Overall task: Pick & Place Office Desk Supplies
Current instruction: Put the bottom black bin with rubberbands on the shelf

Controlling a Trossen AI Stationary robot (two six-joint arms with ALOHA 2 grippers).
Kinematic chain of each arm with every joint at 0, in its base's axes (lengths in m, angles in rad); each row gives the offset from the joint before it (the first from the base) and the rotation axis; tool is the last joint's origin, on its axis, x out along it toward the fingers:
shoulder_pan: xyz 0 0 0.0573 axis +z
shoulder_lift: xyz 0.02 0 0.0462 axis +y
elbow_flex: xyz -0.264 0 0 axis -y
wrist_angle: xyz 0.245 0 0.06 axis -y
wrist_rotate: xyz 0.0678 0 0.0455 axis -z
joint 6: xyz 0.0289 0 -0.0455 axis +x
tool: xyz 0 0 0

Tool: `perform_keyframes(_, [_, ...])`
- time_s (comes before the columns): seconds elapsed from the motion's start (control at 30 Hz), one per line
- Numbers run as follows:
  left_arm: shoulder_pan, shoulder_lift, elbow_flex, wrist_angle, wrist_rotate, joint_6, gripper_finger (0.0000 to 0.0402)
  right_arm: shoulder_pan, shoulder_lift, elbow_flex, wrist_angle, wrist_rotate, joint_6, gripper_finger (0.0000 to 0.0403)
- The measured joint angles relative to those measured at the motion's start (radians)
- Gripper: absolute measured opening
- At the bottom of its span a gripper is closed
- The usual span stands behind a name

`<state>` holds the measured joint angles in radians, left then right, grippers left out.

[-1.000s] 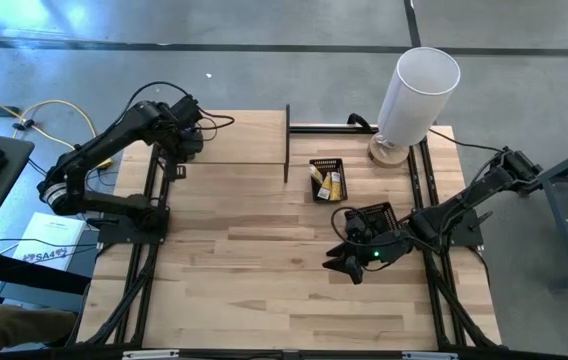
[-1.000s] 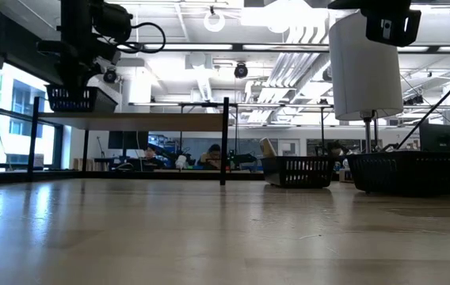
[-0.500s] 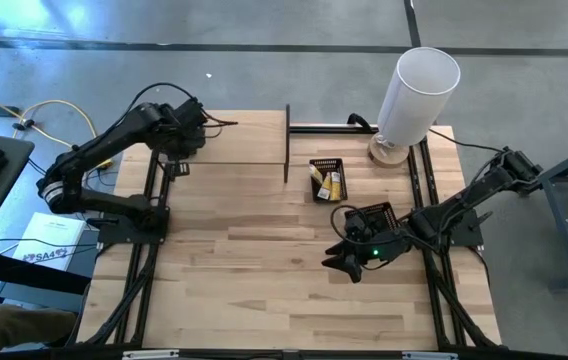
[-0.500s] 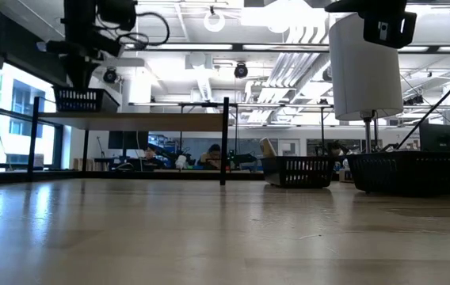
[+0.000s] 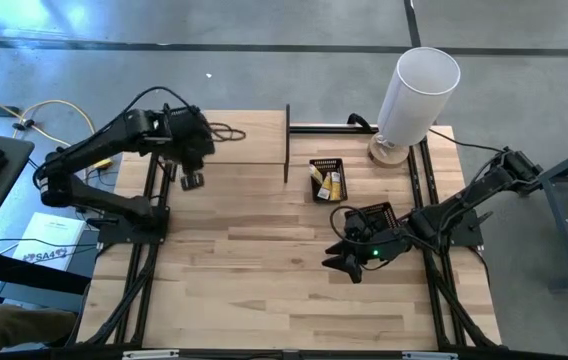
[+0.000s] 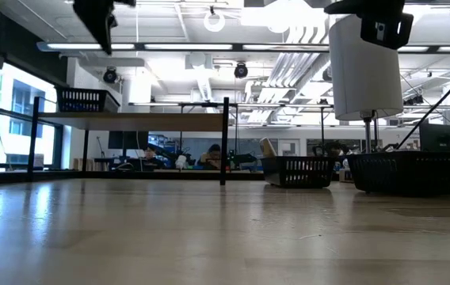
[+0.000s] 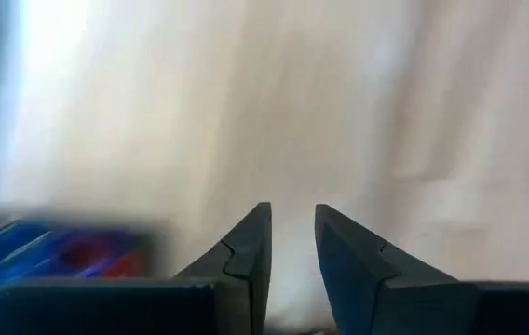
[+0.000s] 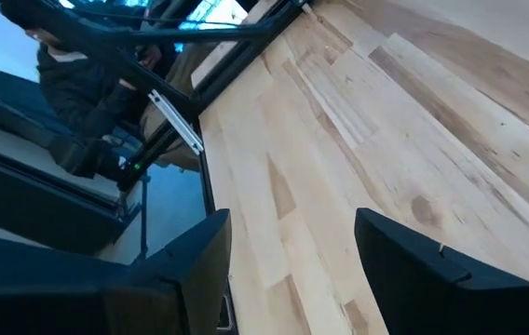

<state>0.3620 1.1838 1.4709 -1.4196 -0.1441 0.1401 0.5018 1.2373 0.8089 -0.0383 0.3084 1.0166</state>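
**Two arms over the desk, three mesh trays, supplies mostly too small to read**

Nearest the front edge of the desk [image 5: 264, 280], the wood is bare planking. Just beyond it, on the right side, the right gripper [image 5: 342, 264] hangs well above the boards; its wrist view shows the two dark fingers [image 8: 195, 270] spread wide with only wood between them. Directly behind that gripper sits one black mesh tray [image 5: 376, 215], partly covered by the arm, so its contents cannot be made out.

Farther back, near the middle, a second black mesh tray [image 5: 327, 178] holds yellow rectangular packets [image 5: 333, 184]; two can be told apart from above, with a pale yellow item beside them too small to name. In the low view both of these trays show as dark baskets [image 6: 297, 171], their insides hidden by the walls except for a tan packet sticking up above the rim of the middle one.

At the same depth on the left, the left gripper [image 5: 192, 180] hangs above the desk just in front of a raised wooden shelf [image 5: 234, 150]. Its wrist view is smeared, but the two fingers [image 7: 246, 256] stand close together with a narrow gap and nothing between them; a blurred patch of blue and red [image 7: 69, 251] lies beside them, unreadable.

A third small mesh tray [image 6: 82, 99] stands on the shelf in the low view; from above the arm covers it.

At the far right corner stands one tall white cylinder [image 5: 416, 95] on a round base. Beyond the desk, the room is cluttered.
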Motion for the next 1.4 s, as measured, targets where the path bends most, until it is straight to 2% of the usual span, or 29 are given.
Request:
perform_keyframes(0.1, [-0.098,0.002,0.001,0.064,0.182,-0.051,0.0080,0.000,0.000,0.000,-0.017,-0.015,-0.019,0.0217])
perform_keyframes(0.2, [-0.201,0.020,0.001,0.138,0.271,-0.088,0.0080,0.000,0.000,0.000,-0.031,-0.067,-0.022,0.0217])
perform_keyframes(0.37, [-0.336,0.057,0.000,0.231,0.266,-0.142,0.0080,0.000,0.000,0.000,-0.119,-0.211,0.084,0.0217])
perform_keyframes(0.7, [-0.515,0.130,-0.001,0.238,0.265,-0.293,0.0080,0.000,0.000,0.000,-0.500,-0.440,0.351,0.0217])
perform_keyframes(0.8, [-0.557,0.144,-0.001,0.238,0.265,-0.311,0.0080,0.000,0.000,0.000,-0.613,-0.542,0.486,0.0217])
perform_keyframes(0.9, [-0.592,0.155,-0.001,0.238,0.265,-0.339,0.0080,0.000,-0.001,0.000,-0.717,-0.614,0.531,0.0217])
perform_keyframes(1.07, [-0.636,0.157,-0.001,0.252,0.262,-0.381,0.0080,-0.001,-0.002,0.000,-0.864,-0.613,0.498,0.0217])
perform_keyframes(1.27, [-0.672,0.157,-0.001,0.278,0.259,-0.401,0.0080,-0.020,-0.002,0.000,-0.985,-0.488,0.337,0.0217])
perform_keyframes(1.4, [-0.693,0.157,-0.001,0.297,0.216,-0.418,0.0080,-0.076,-0.002,0.000,-1.077,-0.471,0.399,0.0217])
